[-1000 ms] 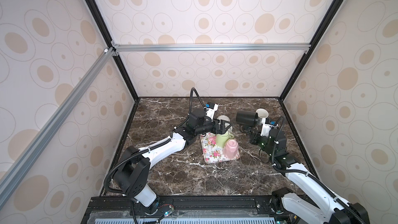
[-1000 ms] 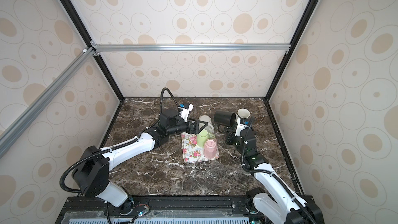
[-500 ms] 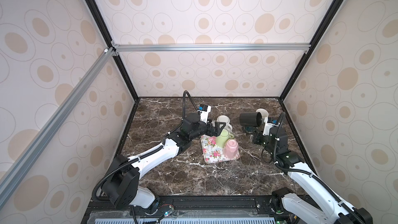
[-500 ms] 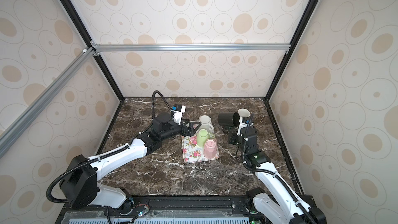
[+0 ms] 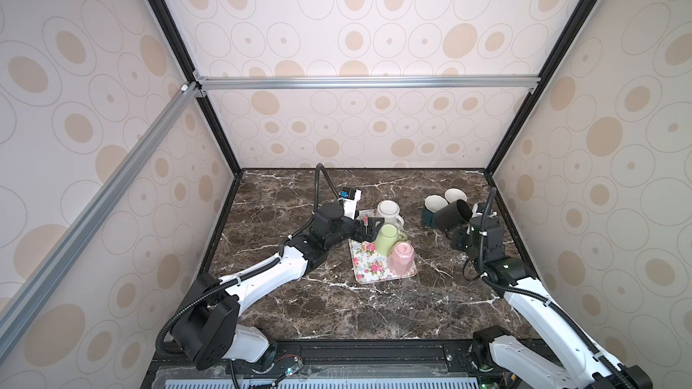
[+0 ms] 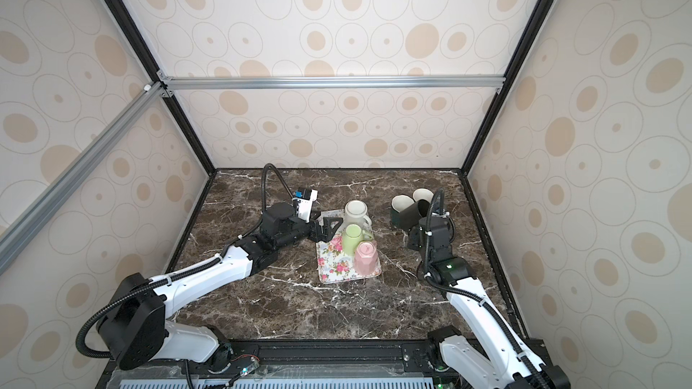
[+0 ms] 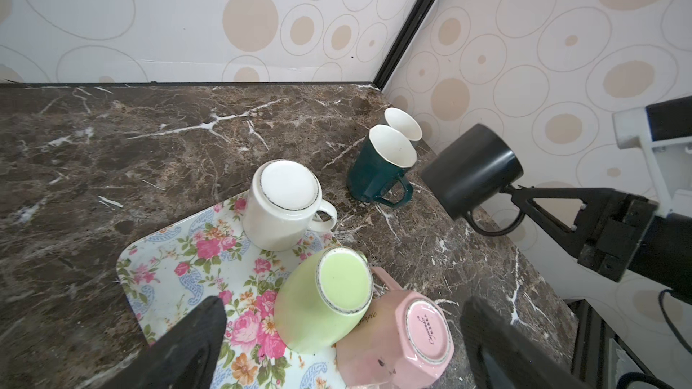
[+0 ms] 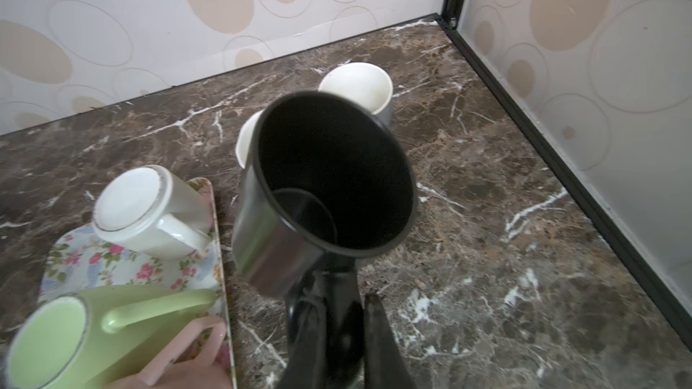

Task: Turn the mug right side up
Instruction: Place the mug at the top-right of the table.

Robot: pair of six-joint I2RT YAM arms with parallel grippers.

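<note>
Left tool (image 5: 370,231) has drawn back, gaping empty; right tool (image 8: 342,303) pinches glossy black mug (image 8: 267,252) by its handle.

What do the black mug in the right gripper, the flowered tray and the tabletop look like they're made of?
Black mug: probably glazed ceramic, glossy; a bright sheen runs down its outer wall.
Flowered tray: likely melamine or plastic, with a thin raised rim and printed pattern.
Tabletop: dark brown marble look with white veins; real stone or printed laminate, I cannot tell.
</note>
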